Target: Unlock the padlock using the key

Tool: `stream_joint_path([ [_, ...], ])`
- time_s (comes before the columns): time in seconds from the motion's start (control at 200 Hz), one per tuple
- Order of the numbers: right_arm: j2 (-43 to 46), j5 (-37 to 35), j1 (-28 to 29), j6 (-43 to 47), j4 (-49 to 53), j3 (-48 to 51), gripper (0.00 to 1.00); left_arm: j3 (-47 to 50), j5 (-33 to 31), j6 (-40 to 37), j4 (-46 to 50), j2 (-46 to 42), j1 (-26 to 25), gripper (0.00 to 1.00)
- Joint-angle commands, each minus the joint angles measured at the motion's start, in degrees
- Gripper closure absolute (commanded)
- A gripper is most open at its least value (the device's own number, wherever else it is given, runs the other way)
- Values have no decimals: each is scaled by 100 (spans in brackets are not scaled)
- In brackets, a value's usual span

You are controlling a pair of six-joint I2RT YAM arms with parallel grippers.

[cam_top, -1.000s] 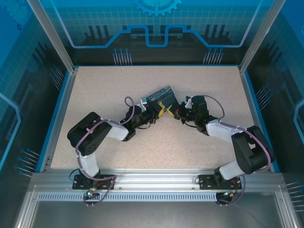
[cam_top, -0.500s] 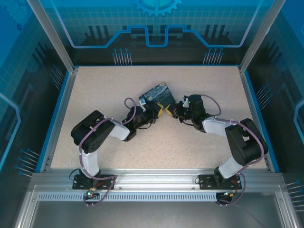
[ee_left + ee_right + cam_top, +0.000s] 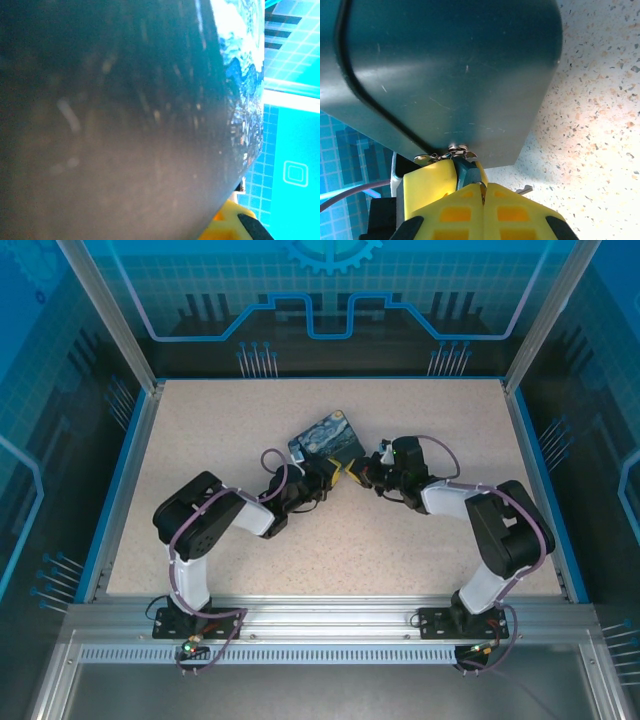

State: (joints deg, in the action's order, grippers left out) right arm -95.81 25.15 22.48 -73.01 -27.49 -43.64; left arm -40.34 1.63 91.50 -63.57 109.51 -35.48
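The small blue padlock (image 3: 467, 172) hangs from a metal hasp (image 3: 456, 148) on the edge of the dark box painted with a starry night (image 3: 325, 437). My left gripper (image 3: 338, 472) is shut on the padlock, with one of its yellow fingers (image 3: 427, 185) pressed against the padlock's side. My right gripper (image 3: 482, 192) is shut just below the padlock, with the thin metal key pinched edge-on between its pads. A small grey metal tip (image 3: 524, 189) pokes out beside the right finger. In the left wrist view the box (image 3: 100, 125) is up against the lens.
The speckled table (image 3: 420, 540) lies open around both arms. A blue rim (image 3: 135, 470) and glass walls close it in. The box rests tilted against the left gripper at mid-table.
The box has tipped and turned, so its painted face now shows from above and sits slightly further left. The right arm has folded in closer; both grippers stay together at the lock.
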Motion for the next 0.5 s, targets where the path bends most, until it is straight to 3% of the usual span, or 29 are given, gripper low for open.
stream_joint_path([
  [0.0,-64,798,310,10,-663,-382,100,-188,883,282,-1004,106,-481,100],
  [0.13,-342,946,379,-185,-849,-619,100,-372,906,437,-1162,274,-534,100],
  [0.495,-378,1680,-12,1114,-255,-803,100,-8,1274,396,-798,-197,-425,100],
])
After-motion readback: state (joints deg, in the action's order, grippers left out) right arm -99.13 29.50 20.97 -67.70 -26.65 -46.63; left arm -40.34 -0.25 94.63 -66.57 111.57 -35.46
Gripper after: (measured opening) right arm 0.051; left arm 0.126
